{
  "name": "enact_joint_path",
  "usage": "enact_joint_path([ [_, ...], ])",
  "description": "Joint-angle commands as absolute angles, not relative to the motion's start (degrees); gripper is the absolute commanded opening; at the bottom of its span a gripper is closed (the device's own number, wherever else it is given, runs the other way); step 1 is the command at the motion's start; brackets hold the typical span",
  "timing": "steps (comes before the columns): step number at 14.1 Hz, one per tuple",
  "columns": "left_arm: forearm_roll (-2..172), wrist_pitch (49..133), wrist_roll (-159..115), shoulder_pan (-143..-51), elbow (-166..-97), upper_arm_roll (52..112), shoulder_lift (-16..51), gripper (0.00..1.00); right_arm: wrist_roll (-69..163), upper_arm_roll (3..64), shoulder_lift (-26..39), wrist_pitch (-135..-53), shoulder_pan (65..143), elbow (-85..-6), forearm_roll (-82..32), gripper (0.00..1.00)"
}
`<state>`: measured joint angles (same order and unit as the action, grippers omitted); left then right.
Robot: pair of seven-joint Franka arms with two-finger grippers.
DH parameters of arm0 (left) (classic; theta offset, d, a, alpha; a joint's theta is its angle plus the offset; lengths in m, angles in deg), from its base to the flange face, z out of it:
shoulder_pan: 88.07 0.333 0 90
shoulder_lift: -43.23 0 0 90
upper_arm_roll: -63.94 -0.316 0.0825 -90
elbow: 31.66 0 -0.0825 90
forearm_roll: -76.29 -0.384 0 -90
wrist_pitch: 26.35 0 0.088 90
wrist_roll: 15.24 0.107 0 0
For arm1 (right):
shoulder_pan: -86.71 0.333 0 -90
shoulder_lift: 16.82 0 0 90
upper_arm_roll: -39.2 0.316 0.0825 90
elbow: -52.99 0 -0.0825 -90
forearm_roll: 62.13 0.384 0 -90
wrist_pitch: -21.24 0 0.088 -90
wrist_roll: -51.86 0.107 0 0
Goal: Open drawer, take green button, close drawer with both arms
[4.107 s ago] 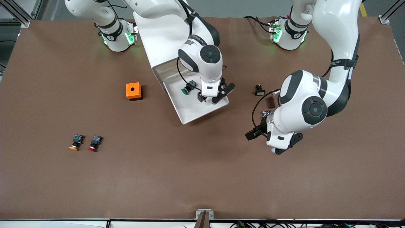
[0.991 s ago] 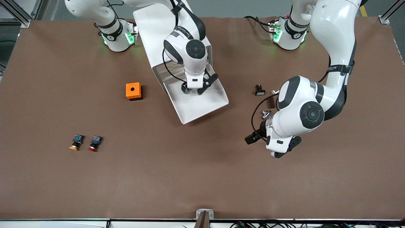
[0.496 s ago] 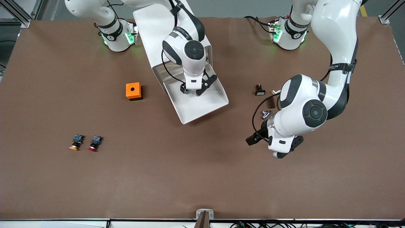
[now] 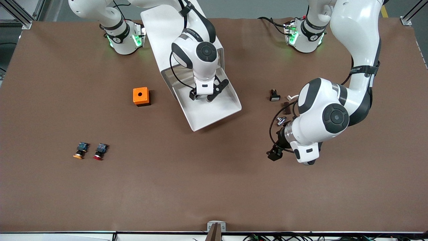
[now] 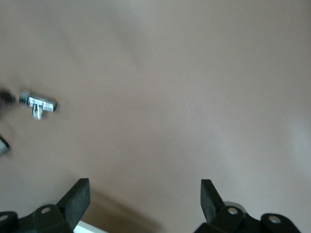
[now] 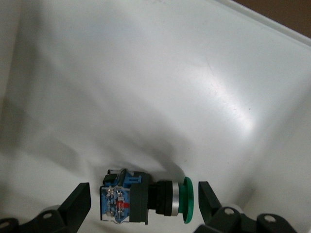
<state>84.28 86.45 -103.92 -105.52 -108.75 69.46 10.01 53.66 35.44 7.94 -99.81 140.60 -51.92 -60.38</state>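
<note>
The right gripper (image 6: 141, 204) moved across the drawer to the button (image 6: 146, 201) — its open fingers ended up either side of it. The left gripper (image 5: 145, 204) swung slightly over the bare table (image 4: 200, 187).

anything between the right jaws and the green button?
Nothing: in the right wrist view the right gripper stands open around the button, bare gaps either side.

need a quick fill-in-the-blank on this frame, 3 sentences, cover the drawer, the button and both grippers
1. The button lying in the open drawer has a ____ cap.
2. The right gripper has its fingers open on either side of the ____.
3. The left gripper, fingers open, is over bare table and holds ____.

Missing words: green; button; nothing
</note>
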Motion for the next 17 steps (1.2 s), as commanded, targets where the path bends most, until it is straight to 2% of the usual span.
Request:
enact_joint_path([
  [1, 82.79, 89.83, -120.05, -105.65, -108.04, 68.95, 10.45, 1.0, 53.79, 35.77, 6.82, -100.4, 140.32, -53.54, -61.61, 0.98],
  [7, 82.88, 91.25, -133.7, -105.39, -107.95, 68.86, 10.09, 1.0, 54.67, 35.77, 6.91, -100.58, 140.67, -53.8, -61.34, 0.98],
  [17, 82.44, 91.25, -133.72, -105.92, -108.04, 68.86, 9.39, 1.0, 56.07, 35.77, 7.0, -100.67, 141.11, -54.42, -61.25, 0.97],
])
